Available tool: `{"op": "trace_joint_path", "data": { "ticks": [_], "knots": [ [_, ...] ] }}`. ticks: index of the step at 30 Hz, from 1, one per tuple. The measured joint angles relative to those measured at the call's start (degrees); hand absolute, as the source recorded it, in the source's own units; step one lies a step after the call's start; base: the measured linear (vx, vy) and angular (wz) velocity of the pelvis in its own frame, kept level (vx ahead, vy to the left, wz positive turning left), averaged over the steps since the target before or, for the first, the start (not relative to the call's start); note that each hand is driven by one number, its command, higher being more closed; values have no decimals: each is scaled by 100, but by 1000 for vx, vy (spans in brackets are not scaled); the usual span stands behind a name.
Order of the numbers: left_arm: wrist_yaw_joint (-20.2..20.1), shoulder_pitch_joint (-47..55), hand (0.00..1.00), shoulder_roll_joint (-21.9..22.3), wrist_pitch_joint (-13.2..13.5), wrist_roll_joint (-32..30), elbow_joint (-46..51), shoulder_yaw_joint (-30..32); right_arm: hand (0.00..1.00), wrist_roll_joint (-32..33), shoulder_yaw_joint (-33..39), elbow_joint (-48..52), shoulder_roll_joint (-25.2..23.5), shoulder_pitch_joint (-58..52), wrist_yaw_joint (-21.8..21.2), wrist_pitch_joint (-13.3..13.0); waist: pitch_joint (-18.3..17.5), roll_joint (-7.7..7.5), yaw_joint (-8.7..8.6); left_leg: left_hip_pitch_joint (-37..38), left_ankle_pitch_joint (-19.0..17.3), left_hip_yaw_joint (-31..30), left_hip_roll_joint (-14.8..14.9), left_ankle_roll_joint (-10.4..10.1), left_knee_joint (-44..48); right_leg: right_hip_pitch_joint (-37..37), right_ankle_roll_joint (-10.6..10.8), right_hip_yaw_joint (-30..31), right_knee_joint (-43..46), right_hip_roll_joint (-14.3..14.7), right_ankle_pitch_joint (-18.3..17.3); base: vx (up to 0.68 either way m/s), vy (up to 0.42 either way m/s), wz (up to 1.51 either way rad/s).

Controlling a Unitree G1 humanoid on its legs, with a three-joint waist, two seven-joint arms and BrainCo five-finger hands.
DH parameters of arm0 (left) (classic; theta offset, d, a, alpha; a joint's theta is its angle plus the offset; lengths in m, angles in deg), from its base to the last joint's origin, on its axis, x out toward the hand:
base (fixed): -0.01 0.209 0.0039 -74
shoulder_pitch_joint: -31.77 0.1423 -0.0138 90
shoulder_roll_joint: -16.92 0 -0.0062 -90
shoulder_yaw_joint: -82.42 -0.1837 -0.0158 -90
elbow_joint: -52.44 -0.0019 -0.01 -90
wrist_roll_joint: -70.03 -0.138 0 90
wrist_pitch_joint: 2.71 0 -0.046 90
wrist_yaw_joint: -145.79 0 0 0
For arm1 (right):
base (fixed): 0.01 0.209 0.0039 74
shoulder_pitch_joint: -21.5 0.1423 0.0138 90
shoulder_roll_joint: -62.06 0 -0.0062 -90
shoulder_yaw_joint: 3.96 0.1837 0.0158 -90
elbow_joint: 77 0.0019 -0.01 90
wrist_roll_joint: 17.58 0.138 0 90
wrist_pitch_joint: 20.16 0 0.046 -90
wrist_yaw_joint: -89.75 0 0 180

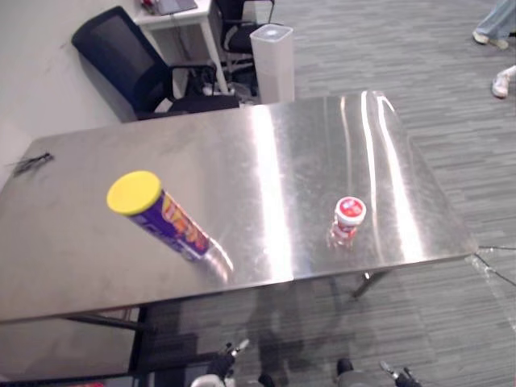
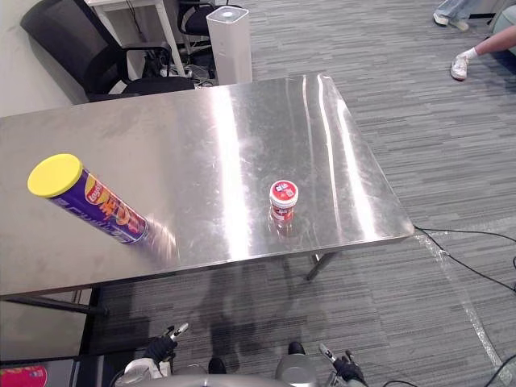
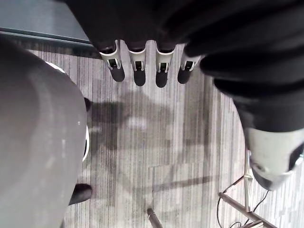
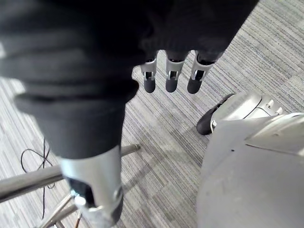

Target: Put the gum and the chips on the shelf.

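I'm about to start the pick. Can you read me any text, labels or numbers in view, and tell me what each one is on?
Chips can: yellow and red print on its purple side, too blurred to read.
Gum jar: red and white label on its lid, too small to read.
No other print can be read.

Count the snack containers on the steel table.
2. The chips can sits on the left part of the table, near its front edge; the gum jar stands to its right, also near the front edge. Nothing seems to hide more.
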Motion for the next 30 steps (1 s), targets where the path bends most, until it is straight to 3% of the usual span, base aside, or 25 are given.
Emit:
{"op": "trace_joint_path", "data": {
  "ticks": [4,9,11,15,16,22,25,30],
  "knots": [
    [-4,12,0,-20,-1,-143,6,19,0,-19,792,-31,65,-4,79,21,-59,-34,1,-9,54,17,-19,81,-190,0,-16,-47,-294,-9,163,-103,-4,-10],
    [-40,233,0,-32,-6,-210,38,242,0,-110,2300,305,808,-68,313,45,-288,-42,-36,-6,264,27,-134,156,-512,-113,33,-113,-458,-80,200,-115,-16,-1],
    [-37,248,0,-42,-3,-209,39,256,0,-82,2456,711,1088,-42,466,32,-318,-13,-36,1,328,32,-168,154,-615,-140,19,-122,-502,-101,217,-69,8,0],
    [-19,393,0,-44,29,-131,148,451,0,116,2189,2929,1229,123,911,-81,-337,-35,-48,-27,381,128,-168,115,-754,-301,10,-122,-499,-94,258,-33,-13,-12],
    [-9,441,0,-44,63,-105,230,450,0,-30,2167,3833,1253,241,1152,-167,-343,-45,-54,-34,380,144,-162,110,-772,-322,15,-120,-507,-87,262,20,-31,-7],
    [-8,462,0,-39,118,-94,301,451,0,-1030,1632,6333,1353,458,1586,-374,-455,-88,-61,-120,379,60,-133,114,-770,-325,84,-272,-549,-66,356,91,-28,4],
    [-7,468,0,-38,116,-94,321,450,0,-1366,1056,7191,1348,441,1447,-485,-523,-184,-93,-113,374,5,-108,106,-751,-294,85,-414,-502,-57,357,84,-28,13],
    [-26,499,0,-35,116,-97,509,442,0,-1508,370,7532,1354,320,847,-604,-577,-251,-13,-105,230,-5,-141,155,-509,-176,121,-470,-487,-136,382,24,2,3]
  ]
}}
